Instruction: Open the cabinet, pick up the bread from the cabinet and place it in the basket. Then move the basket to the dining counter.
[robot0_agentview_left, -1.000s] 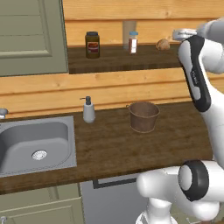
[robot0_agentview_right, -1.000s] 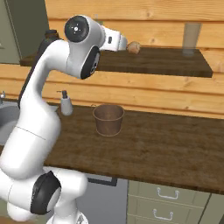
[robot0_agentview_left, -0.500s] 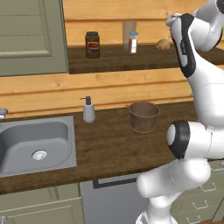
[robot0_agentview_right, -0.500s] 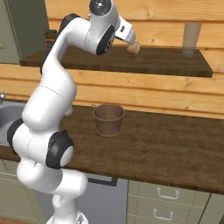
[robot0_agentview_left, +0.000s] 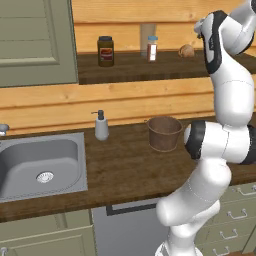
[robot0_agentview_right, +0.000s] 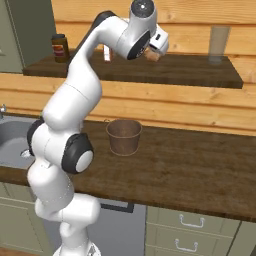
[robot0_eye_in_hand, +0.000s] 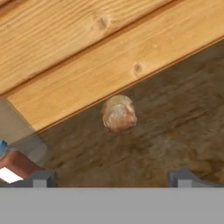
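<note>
On the cabinet shelf (robot0_agentview_left: 130, 67), the bread (robot0_eye_in_hand: 118, 113) sits by the wood back wall, partly hidden behind the arm in the right base view; the gripper (robot0_eye_in_hand: 111, 177), cut off low in the hand view, shows fingertips (robot0_eye_in_hand: 42, 177) wide apart, clear of it. Jar (robot0_agentview_left: 105, 50) and shaker (robot0_agentview_left: 152, 48) stand leftward. The basket (robot0_agentview_left: 164, 133) sits on the worktop, nothing visible inside.
</note>
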